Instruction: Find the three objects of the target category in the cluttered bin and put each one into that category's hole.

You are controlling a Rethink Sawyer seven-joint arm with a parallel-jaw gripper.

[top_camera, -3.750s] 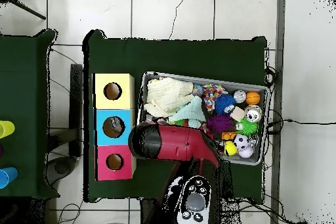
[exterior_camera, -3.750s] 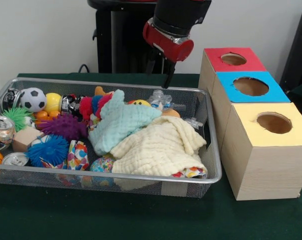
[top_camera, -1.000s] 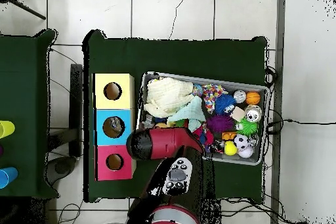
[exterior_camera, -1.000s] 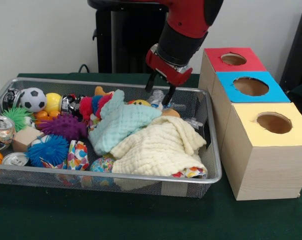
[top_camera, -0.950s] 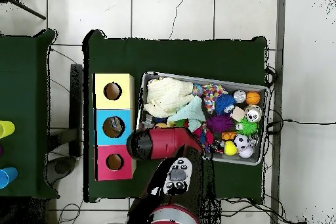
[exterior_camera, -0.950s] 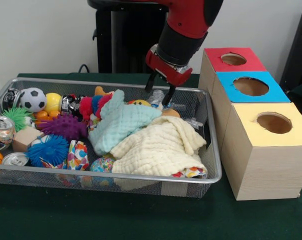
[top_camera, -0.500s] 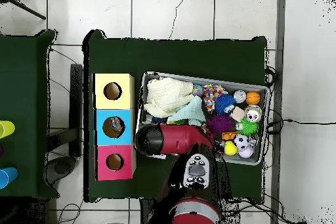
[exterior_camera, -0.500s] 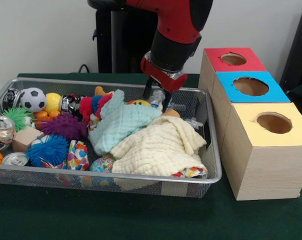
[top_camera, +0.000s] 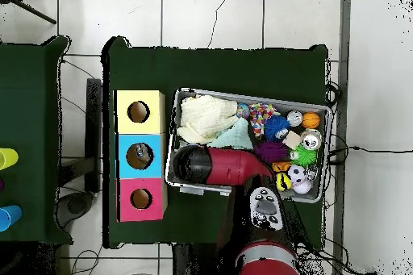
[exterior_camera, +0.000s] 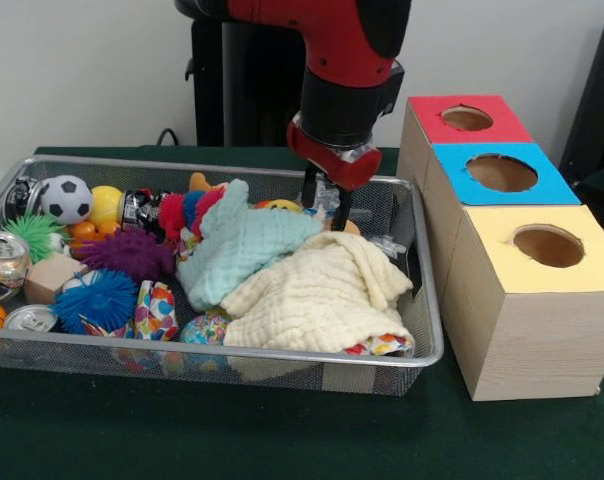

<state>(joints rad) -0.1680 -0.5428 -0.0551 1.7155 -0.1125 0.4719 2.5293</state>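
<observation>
A wire bin (exterior_camera: 222, 350) holds a jumble of toys, cans and cloths. My gripper (exterior_camera: 325, 212) reaches down into its far right part, just behind the teal cloth (exterior_camera: 244, 245). Its fingers stand open on either side of a crumpled clear plastic bottle (exterior_camera: 328, 193), which they partly hide. To the right of the bin stand three boxes with round holes: red (exterior_camera: 437, 120), blue (exterior_camera: 542, 185) and yellow (exterior_camera: 592, 270). From overhead, the red arm (top_camera: 218, 165) covers the gripper and that part of the bin (top_camera: 242, 94).
A cream cloth (exterior_camera: 317, 295) lies heaped at the bin's near right. On the left are a soccer ball (exterior_camera: 66, 198), a purple spiky ball (exterior_camera: 130, 252), a blue spiky ball (exterior_camera: 97, 300), a wooden block (exterior_camera: 50, 277) and drink cans (exterior_camera: 2, 257).
The arm has come almost straight down into the bin. The gripper now sits lower, astride the clear bottle.
</observation>
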